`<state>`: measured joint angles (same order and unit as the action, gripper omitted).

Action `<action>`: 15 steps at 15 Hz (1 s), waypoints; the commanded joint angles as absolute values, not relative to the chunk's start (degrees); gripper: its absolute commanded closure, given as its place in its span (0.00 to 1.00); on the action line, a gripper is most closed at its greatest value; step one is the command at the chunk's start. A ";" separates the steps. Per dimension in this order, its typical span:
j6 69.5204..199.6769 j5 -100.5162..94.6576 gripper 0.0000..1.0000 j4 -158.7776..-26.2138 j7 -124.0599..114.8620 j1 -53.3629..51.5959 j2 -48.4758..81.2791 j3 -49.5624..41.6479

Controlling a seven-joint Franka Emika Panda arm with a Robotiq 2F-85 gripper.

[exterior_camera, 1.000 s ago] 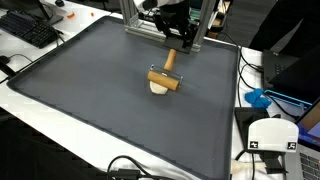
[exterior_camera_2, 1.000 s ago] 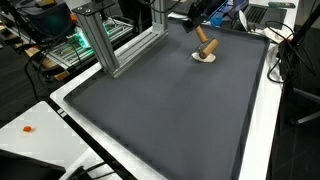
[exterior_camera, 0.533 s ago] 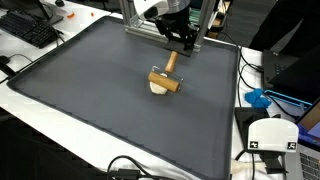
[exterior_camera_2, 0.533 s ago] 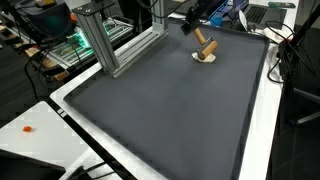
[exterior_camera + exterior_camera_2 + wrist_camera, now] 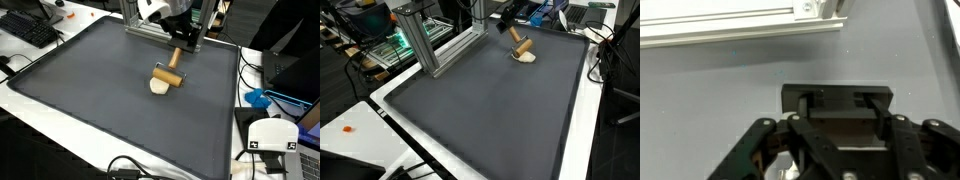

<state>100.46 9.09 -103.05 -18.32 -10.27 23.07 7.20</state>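
Observation:
A small wooden roller with a stick handle shows in both exterior views (image 5: 169, 77) (image 5: 521, 46). Its head rests on a flat pale dough-like lump (image 5: 158, 87) (image 5: 527, 58) on the dark grey mat (image 5: 100, 80). My gripper (image 5: 180, 42) (image 5: 510, 24) is shut on the top of the handle and holds the roller tilted. In the wrist view the black jaws (image 5: 840, 105) fill the lower half. The roller is mostly hidden under them.
An aluminium frame (image 5: 135, 20) (image 5: 420, 40) (image 5: 730, 25) stands along the mat's back edge, close to the gripper. A keyboard (image 5: 30, 28), cables and a white device (image 5: 270, 138) lie off the mat on the white table.
The gripper has shifted slightly toward the frame, and the roller head has turned and moved a little over the lump.

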 commanded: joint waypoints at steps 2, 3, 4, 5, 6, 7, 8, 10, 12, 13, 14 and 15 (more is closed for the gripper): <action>97.71 10.70 0.65 -103.38 -17.50 -10.27 22.84 7.08; 97.85 9.90 0.65 -103.38 -16.86 -10.39 22.69 7.03; 97.86 9.08 0.65 -103.24 -16.34 -10.52 22.54 6.95; 97.98 8.72 0.65 -103.07 -15.86 -10.51 22.39 6.93; 97.93 7.92 0.65 -102.72 -15.36 -10.59 22.14 6.84; 97.76 7.58 0.65 -102.38 -14.65 -10.53 21.93 6.85; 96.85 6.93 0.65 -101.72 -13.84 -10.52 21.66 6.88; 95.08 5.32 0.65 -100.47 -11.88 -10.48 21.10 6.85; 92.40 3.84 0.65 -98.66 -10.34 -10.43 20.52 6.84; 91.22 3.01 0.65 -97.73 -9.73 -10.45 20.30 6.81; 90.06 2.33 0.65 -96.69 -8.84 -10.39 20.03 6.87; 88.62 1.62 0.65 -95.67 -7.93 -10.39 19.86 6.95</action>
